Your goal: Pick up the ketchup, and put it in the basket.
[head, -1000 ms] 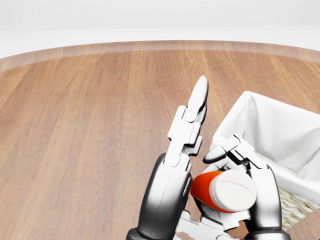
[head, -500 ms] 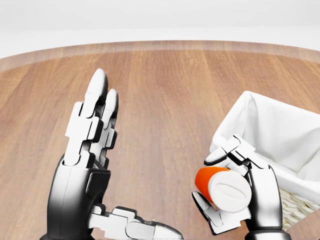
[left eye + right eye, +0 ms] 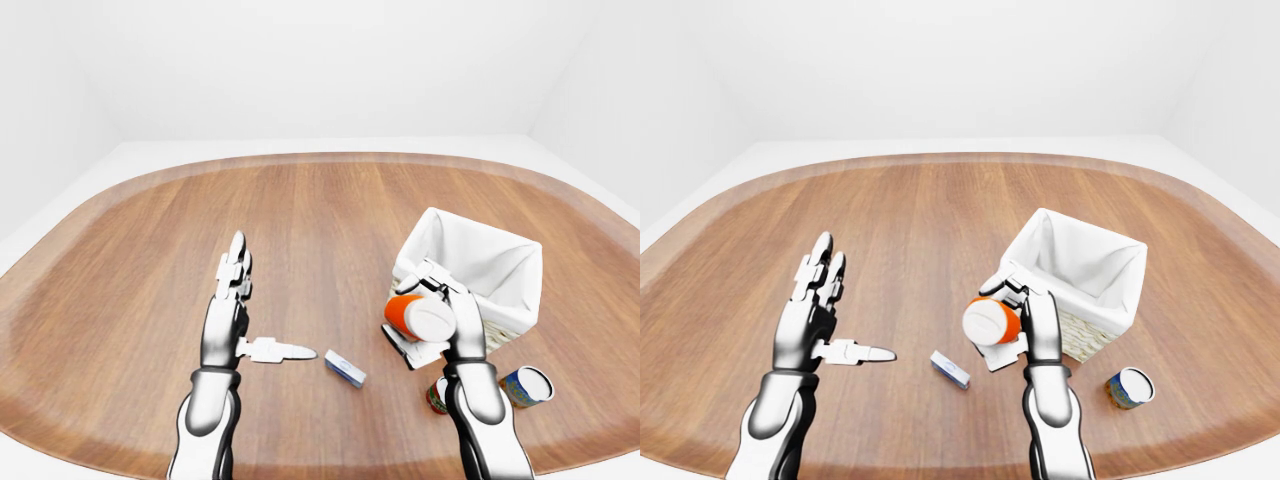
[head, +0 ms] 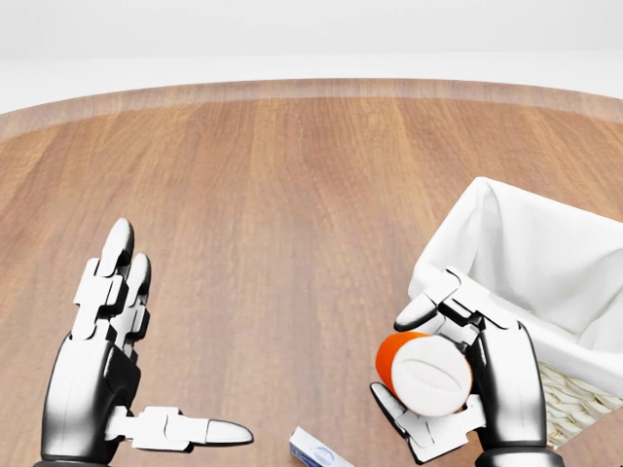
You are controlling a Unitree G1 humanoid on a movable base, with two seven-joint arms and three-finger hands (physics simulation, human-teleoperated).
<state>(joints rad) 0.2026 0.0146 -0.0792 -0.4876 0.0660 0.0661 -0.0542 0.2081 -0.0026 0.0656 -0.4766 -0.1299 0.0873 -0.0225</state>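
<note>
The ketchup (image 4: 421, 370) is an orange-red bottle with a white cap that faces the camera. My right hand (image 4: 401, 352) is shut on it, fingers over the top and thumb underneath, holding it above the table just left of the basket. The basket (image 4: 545, 263) is wicker with a white cloth liner and stands at the right of the head view, open side up. My left hand (image 4: 175, 336) is open at the lower left, fingers pointing up and thumb stretched to the right, holding nothing. It is well apart from the bottle.
A small blue-and-white box (image 3: 345, 368) lies on the wooden table (image 3: 300, 220) between the hands. A blue-labelled can (image 3: 526, 385) stands upright below the basket, and another can (image 3: 437, 395) shows partly behind my right forearm.
My left hand has let go of the bottle, swung away to the left and dropped lower. The right hand still holds the ketchup by the basket. The small box is now uncovered.
</note>
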